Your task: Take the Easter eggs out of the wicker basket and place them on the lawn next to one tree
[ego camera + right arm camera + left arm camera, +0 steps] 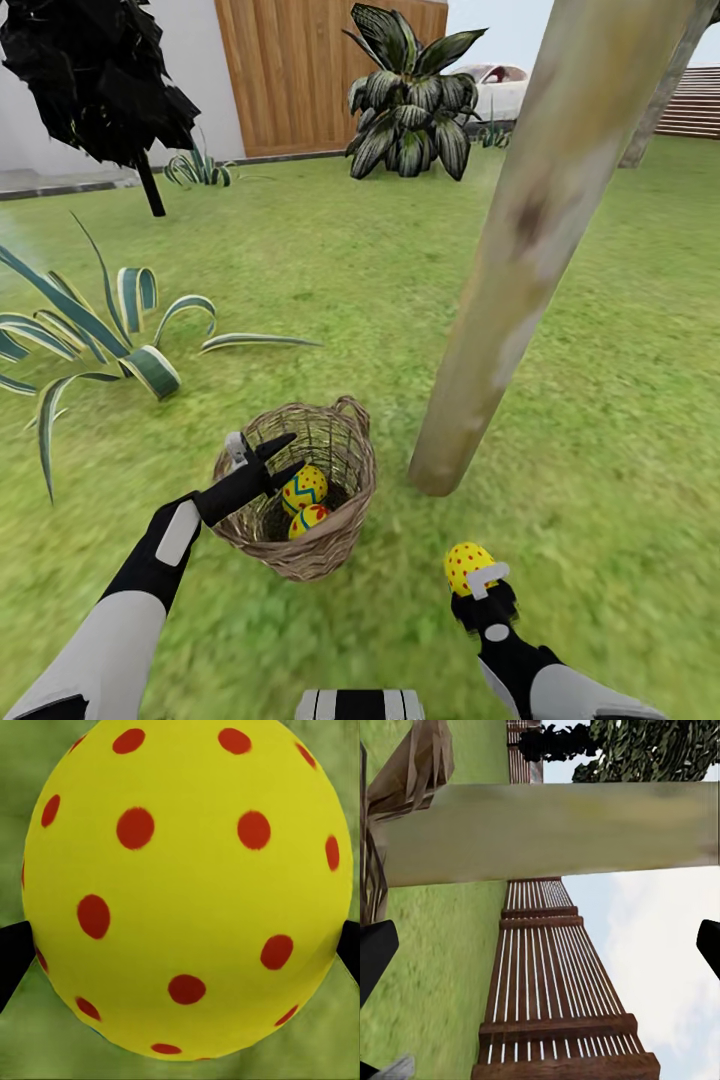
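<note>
Right gripper (pixel 478 582) is clamped on one dotted egg (pixel 466 562) over the lawn (pixel 600 420) near the tree (pixel 520 260), two eggs (pixel 304 488) sit in the basket (pixel 335 540) beside the wide-open left gripper (pixel 277 458), whose wrist view catches the trunk (pixel 547 832), while the right wrist view has egg (pixel 187 885) between fingertips (pixel 13 954).

In front of me I see a wooden fence (pixel 300 70) beside a white wall (pixel 205 90), and a white car (pixel 495 88) stands behind a big plant with striped leaves (pixel 410 115). A black-leaved tree (pixel 95 80) is at the far left, a striped agave (pixel 95 340) nearer. At the far right is a brown slatted fence (pixel 690 100), under a pale sky with soft daylight.
</note>
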